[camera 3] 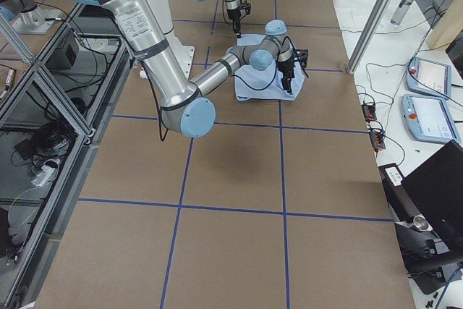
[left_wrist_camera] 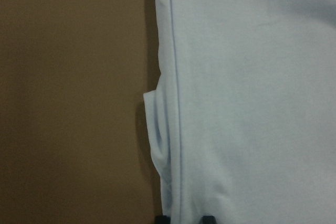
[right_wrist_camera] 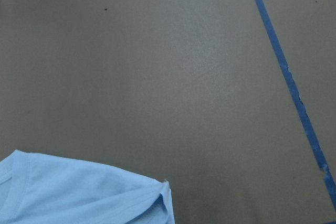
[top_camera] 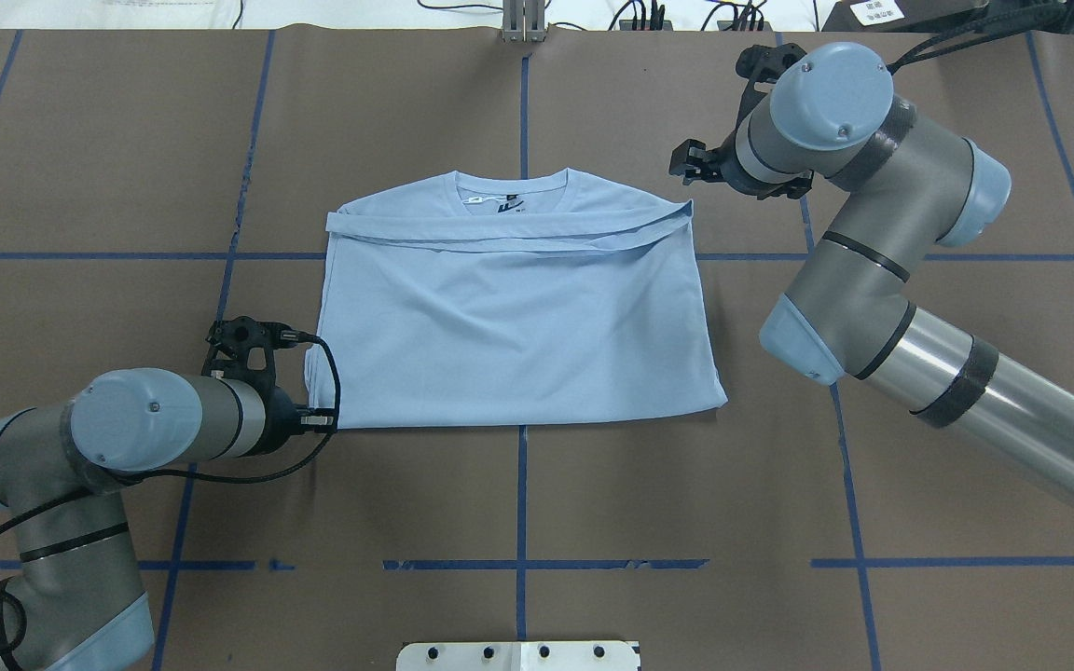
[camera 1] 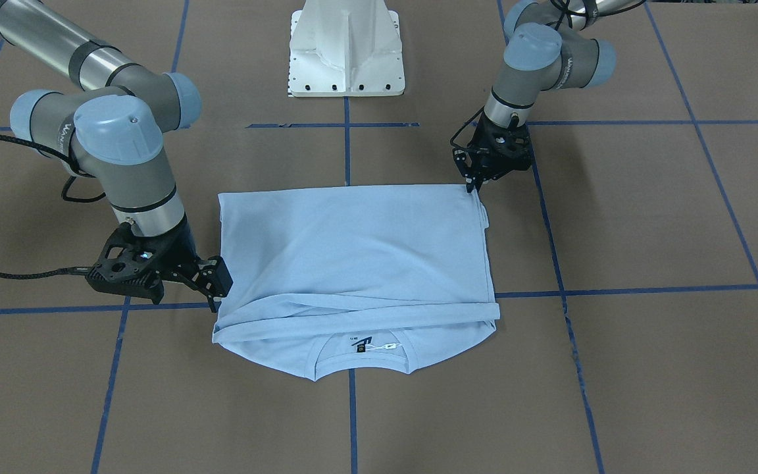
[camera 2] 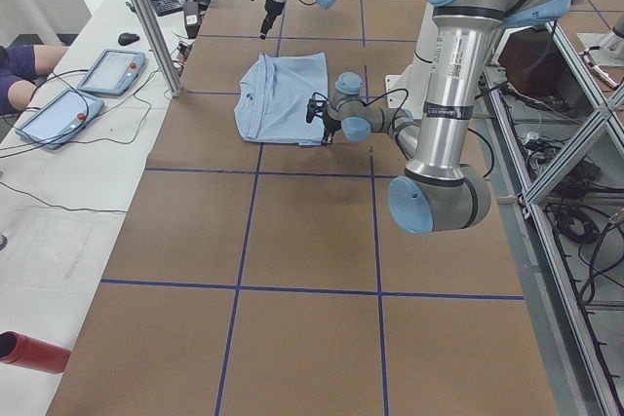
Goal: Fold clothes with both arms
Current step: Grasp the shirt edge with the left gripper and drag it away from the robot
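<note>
Exterior front-facing view: where was the T-shirt (camera 1: 353, 250) found?
— It was seen folded once on the brown table (camera 1: 616, 217), with the neck label (camera 1: 360, 343) turned away from the white pedestal (camera 1: 346, 46). The left gripper (camera 1: 472, 186) was set on the corner nearest that pedestal. The right gripper (camera 1: 213, 301) was held just beside the diagonally opposite corner.

Overhead exterior: how was the right gripper read?
— Its fingers were seen parted, and nothing was gripped.

Exterior left and exterior right?
— The T-shirt was shown small between the two arms. No grip could be judged there.

Left wrist-mounted?
— Two fingertips (left_wrist_camera: 209, 219) were seen drawn close at the T-shirt's edge, with cloth between them.

Right wrist-mounted?
— One T-shirt corner was shown low in the view, and a blue tape line (right_wrist_camera: 283, 72) was seen across the table.
</note>
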Controlling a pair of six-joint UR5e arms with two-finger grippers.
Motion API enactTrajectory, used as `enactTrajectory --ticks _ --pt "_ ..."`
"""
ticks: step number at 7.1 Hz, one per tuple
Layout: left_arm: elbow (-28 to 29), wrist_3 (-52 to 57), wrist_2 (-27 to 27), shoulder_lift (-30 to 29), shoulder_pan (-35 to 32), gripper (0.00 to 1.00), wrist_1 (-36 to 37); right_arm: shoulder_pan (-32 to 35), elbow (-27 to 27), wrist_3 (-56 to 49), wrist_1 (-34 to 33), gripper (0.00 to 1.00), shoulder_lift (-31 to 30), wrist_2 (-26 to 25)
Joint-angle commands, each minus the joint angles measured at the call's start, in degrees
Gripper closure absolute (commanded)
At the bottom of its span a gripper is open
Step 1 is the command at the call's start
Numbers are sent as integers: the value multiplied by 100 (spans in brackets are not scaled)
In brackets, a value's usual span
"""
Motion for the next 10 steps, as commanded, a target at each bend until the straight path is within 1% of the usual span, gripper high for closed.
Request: enactTrajectory --ticks 1,2,3,4,5,6,7,8,9,10 --pt "-68 61 8 30 -21 100 9 0 0 -4 0 0 7 0" --pt "-50 210 -1 48 -108 100 35 0 0 -13 0 0 7 0" --pt "11 803 -10 48 -492 100 52 0 0 -13 0 0 7 0" --pt "281 1531 -19 4 -1079 100 53 0 0 -22 0 0 7 -9" --pt "902 2165 -27 -257 -1668 100 9 -9 0 4 0 0 16 0" --pt "1586 2667 -27 -851 -2161 100 9 -9 17 39 9 0 25 0" --pt "2411 2811 -27 -1484 -2522 100 -17 -9 44 48 9 0 25 0" --pt "3246 2813 -27 -2178 -2657 100 -26 -9 70 48 0 0 25 9" --pt "4038 2813 -10 -2680 -2736 100 -375 -9 157 40 0 0 16 17" --pt "4794 2978 51 -2929 -2841 100 -996 -9 237 48 0 0 16 35"
